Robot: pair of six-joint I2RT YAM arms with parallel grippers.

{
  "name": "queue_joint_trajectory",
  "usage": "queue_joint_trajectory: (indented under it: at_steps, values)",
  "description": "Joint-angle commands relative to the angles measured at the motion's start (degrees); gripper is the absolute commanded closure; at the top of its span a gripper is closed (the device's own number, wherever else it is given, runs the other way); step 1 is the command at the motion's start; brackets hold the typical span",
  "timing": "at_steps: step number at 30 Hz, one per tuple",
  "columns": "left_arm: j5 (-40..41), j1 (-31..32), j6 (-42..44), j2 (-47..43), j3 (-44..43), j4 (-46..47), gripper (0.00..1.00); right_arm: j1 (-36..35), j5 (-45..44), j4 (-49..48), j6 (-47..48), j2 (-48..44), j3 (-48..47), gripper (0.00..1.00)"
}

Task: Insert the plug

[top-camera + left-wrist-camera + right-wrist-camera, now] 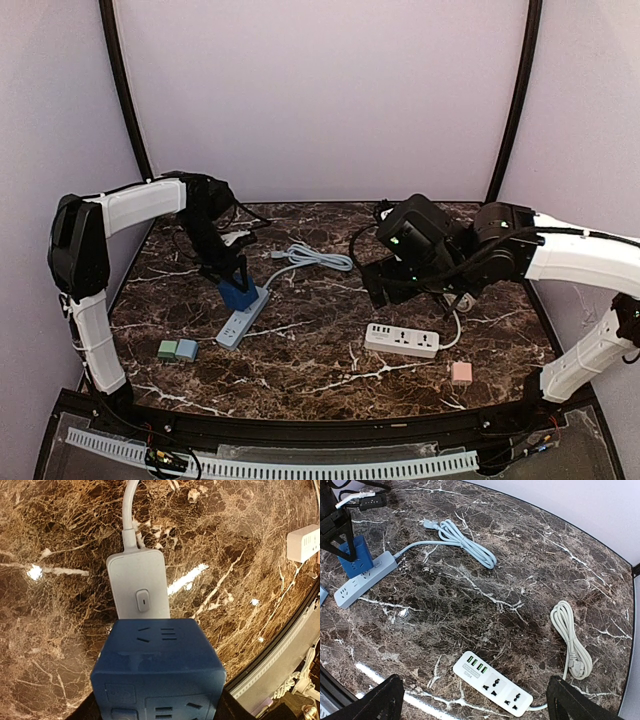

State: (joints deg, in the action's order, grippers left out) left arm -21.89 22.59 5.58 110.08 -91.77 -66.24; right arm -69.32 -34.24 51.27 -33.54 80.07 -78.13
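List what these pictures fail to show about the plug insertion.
- Left wrist: the blue cube adapter covers its own prongs and the sockets beneath it on the light blue power strip, so seating cannot be judged.
- Top external: the left gripper hides part of the adapter.
- Top external: the green block and blue block are too small to identify.

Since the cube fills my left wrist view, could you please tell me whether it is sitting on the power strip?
Observer: In the right wrist view the blue cube appears to rest on the pale strip.
Operator: Thank you. Is that strip connected to anything?
Observer: No, its plug lies loose beyond the coiled cable.
Operator: And the other arm?
Observer: The right gripper is open and empty, near the white strip.
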Motion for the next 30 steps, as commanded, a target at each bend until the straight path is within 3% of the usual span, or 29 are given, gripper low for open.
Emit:
queue_joint_trajectory:
  at_steps: [1,30]
  values:
    - [0.2,-0.4,1.8,0.1,0.7,-0.5,0.99,0.1,0.3,0.3,-0.2,0.2,-1.4,0.01]
    - [5.0,-0.4,2.5,0.6,1.2,2.7,0.99,0.1,1.0,-0.2,2.3,5.3,-6.0,0.01]
